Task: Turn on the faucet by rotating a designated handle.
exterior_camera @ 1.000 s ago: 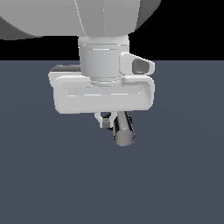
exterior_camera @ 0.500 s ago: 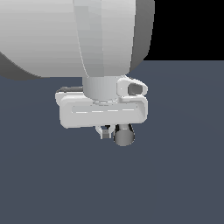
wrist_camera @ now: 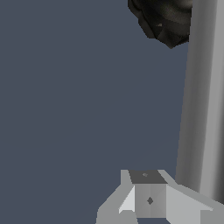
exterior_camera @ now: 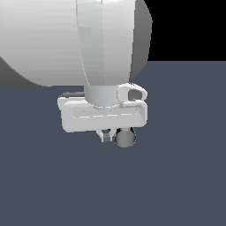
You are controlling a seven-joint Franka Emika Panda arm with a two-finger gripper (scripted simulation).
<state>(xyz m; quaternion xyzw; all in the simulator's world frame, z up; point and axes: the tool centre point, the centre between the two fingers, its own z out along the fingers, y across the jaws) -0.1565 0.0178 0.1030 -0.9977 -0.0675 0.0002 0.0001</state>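
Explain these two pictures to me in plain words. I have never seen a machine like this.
Both are computer renders of a simulated robot arm. The exterior view looks at the arm from off the machine: the big white shape is the arm, ending in a white block, its pincer. Just below it pokes the grey round end of a shiny bar, the handle of a small faucet. The wrist view comes from a camera on the arm itself: the handle runs as a long chrome bar beside one finger, with the faucet's black part at its far end. The surface is plain dark grey. Whether the pincer grips anything cannot be told.
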